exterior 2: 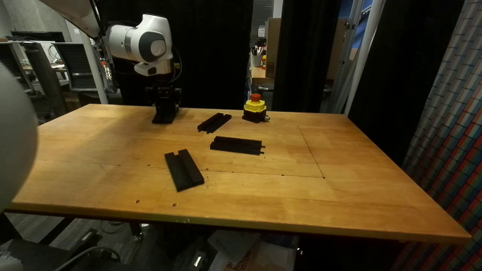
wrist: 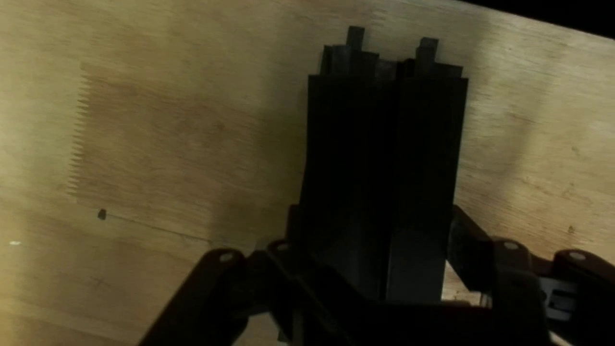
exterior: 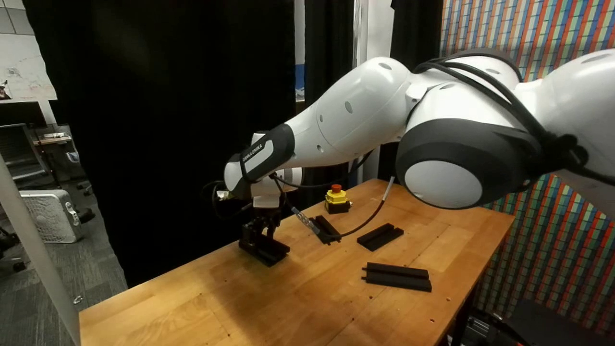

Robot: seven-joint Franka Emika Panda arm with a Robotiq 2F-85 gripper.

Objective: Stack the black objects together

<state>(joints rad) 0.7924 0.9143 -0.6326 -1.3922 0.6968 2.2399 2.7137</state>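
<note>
Black bar (wrist: 384, 168) in claw (wrist: 376, 233) – long axis top-to-bottom, wrist view.

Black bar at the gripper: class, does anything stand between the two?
Nothing visible does. In the wrist view, the gripper clasps both long sides of the black bar. Past its end shows what seems another black bar, beneath it; whether the bars touch is too dark to tell.

In an exterior view, the brown wooden tabletop (exterior 2: 357, 195) offers passage at lower right; three grooved, black rectangular bars (exterior 2: 235, 146) block the centre, a red-topped yellow-and-black box (exterior 2: 255, 107) the upper centre.
</note>
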